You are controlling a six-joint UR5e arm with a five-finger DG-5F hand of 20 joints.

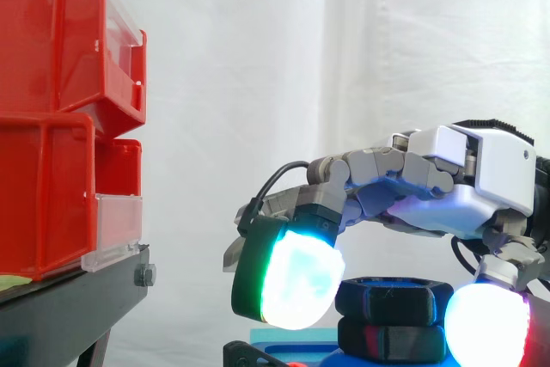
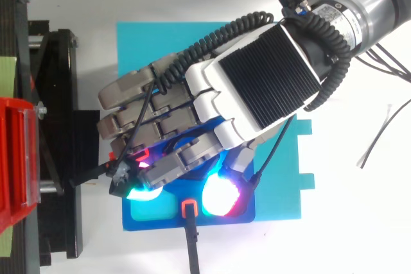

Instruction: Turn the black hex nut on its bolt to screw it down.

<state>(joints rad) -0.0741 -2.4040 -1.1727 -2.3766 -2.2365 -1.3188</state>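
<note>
The black hex nut sits at 6 o'clock beneath the hand, whose curled fingers clasp it from 9 and 3 o'clock.

Matt black nut, glossy red plastic bins

A white table carries everything. A cyan mat lies flat on it, and a blue plate sits on the mat's lower end in the top view. Just left of the mat is a black stand bearing red bins. A black cable tie lies loose on the table, right of the mat.
</note>
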